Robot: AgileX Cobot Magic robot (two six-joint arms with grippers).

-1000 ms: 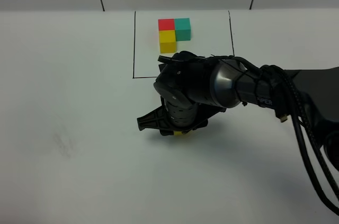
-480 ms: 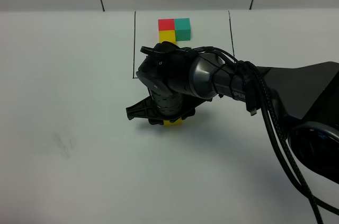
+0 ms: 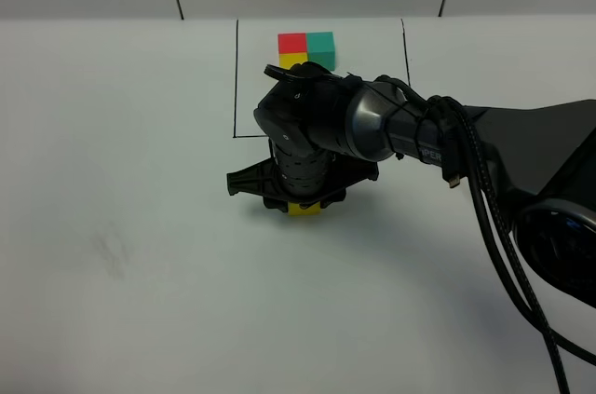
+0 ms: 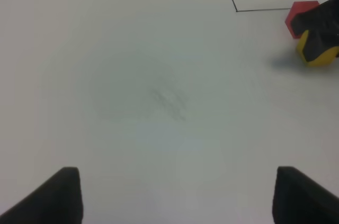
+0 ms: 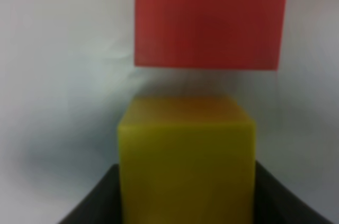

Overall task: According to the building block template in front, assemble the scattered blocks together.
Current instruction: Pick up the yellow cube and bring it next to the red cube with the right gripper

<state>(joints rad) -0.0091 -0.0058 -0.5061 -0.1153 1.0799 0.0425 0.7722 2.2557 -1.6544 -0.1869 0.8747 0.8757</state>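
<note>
On the white desk (image 3: 112, 133), our right hand (image 3: 300, 200) gripped the yellow block (image 3: 303, 211) narrowly, just near of the red block (image 5: 206, 17). Pushed in skewed, yellow might knock red away. The wrist pointed straight down, the arm reaching in from the right. Our left hand (image 4: 177, 195) hung wide and empty. The template (image 3: 307, 51) sat far, in its frame.

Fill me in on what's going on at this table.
The right pincer is clamped on the loose yellow cube, holding it next to the loose red cube, just outside the black frame around the building block template. Whether the two cubes touch is unclear. The left pincer hangs open over the table, holding nothing.
</note>
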